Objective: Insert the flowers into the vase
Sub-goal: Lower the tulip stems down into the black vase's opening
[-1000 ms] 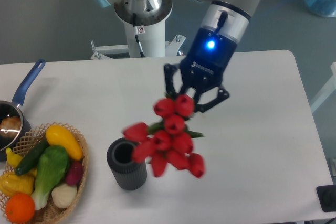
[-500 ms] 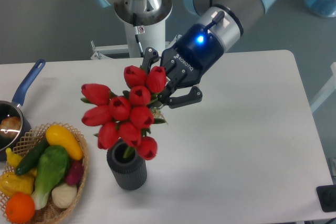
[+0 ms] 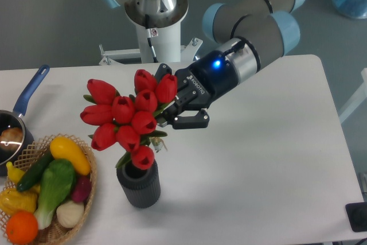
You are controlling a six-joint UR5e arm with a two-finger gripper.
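Note:
The flowers (image 3: 127,117) are a bunch of red tulips with green stems. They stand tilted to the upper right, and their stem ends are still outside the mouth of the vase. The vase (image 3: 139,185) is a dark grey ribbed cylinder, upright on the white table near its front edge. My gripper (image 3: 170,106) comes in from the right, level with the top of the bunch, above and right of the vase. Its fingers are shut on the flowers at the right side of the bunch. The tulip heads hide the vase's mouth and part of the fingers.
A wicker basket (image 3: 86,186) with vegetables and fruit stands left of the vase, close to it. A blue-handled saucepan (image 3: 20,119) sits at the table's left edge. The arm's base column (image 3: 153,24) rises behind the table.
The gripper swung the bunch from right of the vase to over it. The stems are not yet in the vase's mouth and the wrist has tilted further.

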